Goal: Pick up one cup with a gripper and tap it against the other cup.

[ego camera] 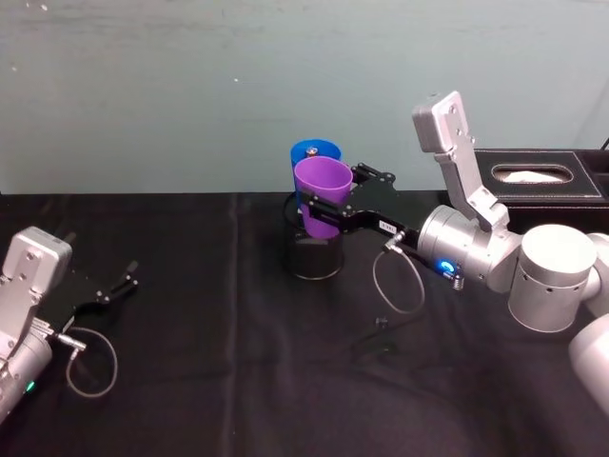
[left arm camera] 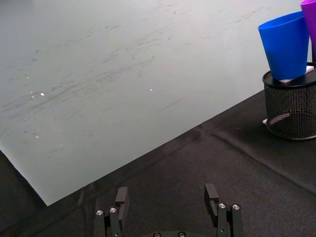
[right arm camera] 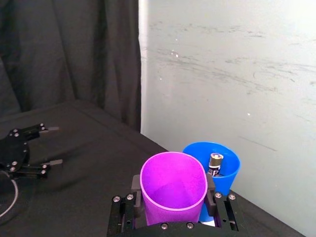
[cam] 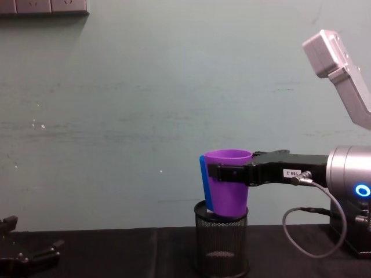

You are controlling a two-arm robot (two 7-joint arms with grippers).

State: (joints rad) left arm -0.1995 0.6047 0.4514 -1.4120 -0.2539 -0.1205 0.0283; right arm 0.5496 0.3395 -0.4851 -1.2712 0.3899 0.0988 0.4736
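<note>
My right gripper [ego camera: 335, 205] is shut on the purple cup [ego camera: 322, 181] and holds it upright above the black mesh pen holder [ego camera: 314, 257]. The blue cup [ego camera: 314, 150] stands on that holder right behind the purple cup. In the chest view the purple cup [cam: 227, 184] lies against the blue cup [cam: 203, 179], of which a thin strip shows. In the right wrist view the purple cup [right arm camera: 173, 190] sits between the fingers [right arm camera: 137, 185], and the blue cup [right arm camera: 224, 165] behind it holds a small cylinder. My left gripper [ego camera: 119, 286] rests open at the table's left.
A black tissue box [ego camera: 538, 176] stands at the back right, behind my right arm. The pale green wall [ego camera: 190, 86] rises just behind the holder. A black cloth [ego camera: 219, 362] covers the table. The right arm's cable [ego camera: 400, 286] loops down near the holder.
</note>
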